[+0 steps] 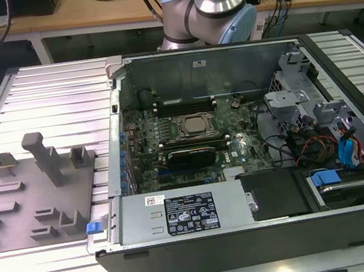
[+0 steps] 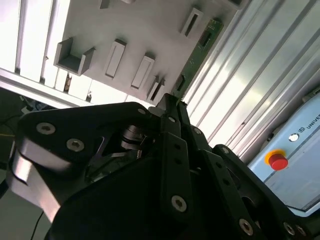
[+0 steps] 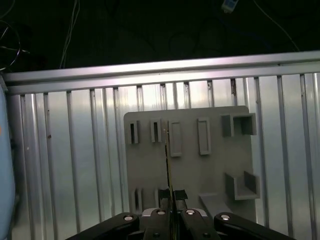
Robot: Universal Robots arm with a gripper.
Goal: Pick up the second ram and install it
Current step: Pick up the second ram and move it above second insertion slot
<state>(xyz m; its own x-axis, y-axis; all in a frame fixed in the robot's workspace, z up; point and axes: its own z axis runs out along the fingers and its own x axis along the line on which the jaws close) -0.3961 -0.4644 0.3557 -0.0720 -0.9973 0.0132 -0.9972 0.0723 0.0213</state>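
1. The pick-up looks done: the gripper has its jaws clamped on the memory stick.
2. The stick hangs above the middle of the grey tray, apparently lifted clear of it.
3. Installing it calls for lining it up squarely with a free slot in the computer case.

Only "UNIVER" on the light-blue teach pendant is legible — a black-and-white label stands on the power supply, a small white sticker on the case wall, both too fine to read.
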